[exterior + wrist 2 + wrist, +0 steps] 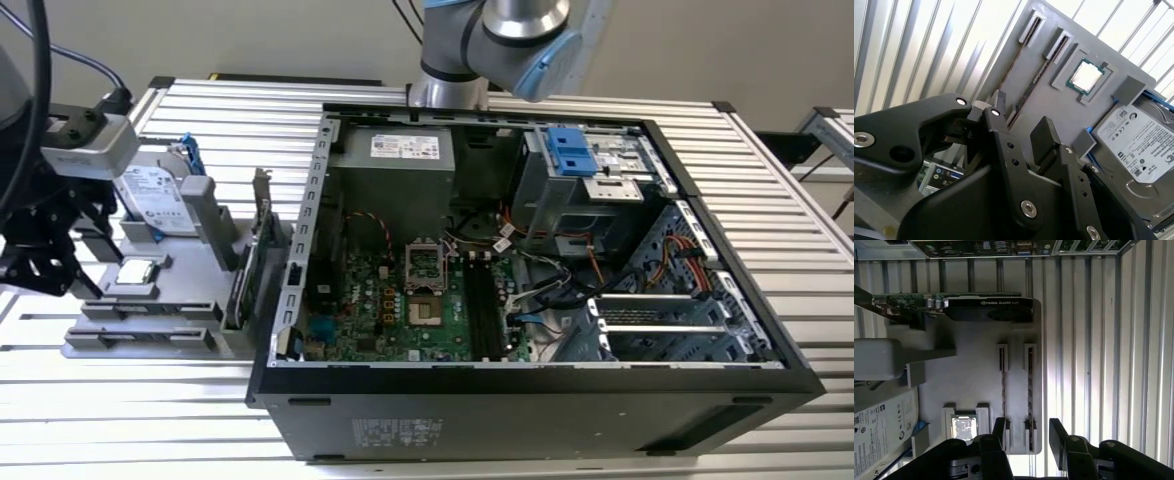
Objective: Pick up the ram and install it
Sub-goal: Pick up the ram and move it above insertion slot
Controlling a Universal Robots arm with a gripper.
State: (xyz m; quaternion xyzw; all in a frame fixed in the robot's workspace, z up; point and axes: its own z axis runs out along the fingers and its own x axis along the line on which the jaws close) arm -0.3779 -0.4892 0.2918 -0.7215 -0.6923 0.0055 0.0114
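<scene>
Though edge-on, the ram (1029,385) is a thin dark stick, probably upright in the grey holder (140,338) at nine o'clock from the exterior view's case (534,420); the gripper (1027,426) gapes wide over it, the first wrist view adding an expansion card (989,307).

Holder (140,335) at exterior view's left of computer case (534,420), ram (1029,385) slotted in it beside CPU (965,429)
</scene>
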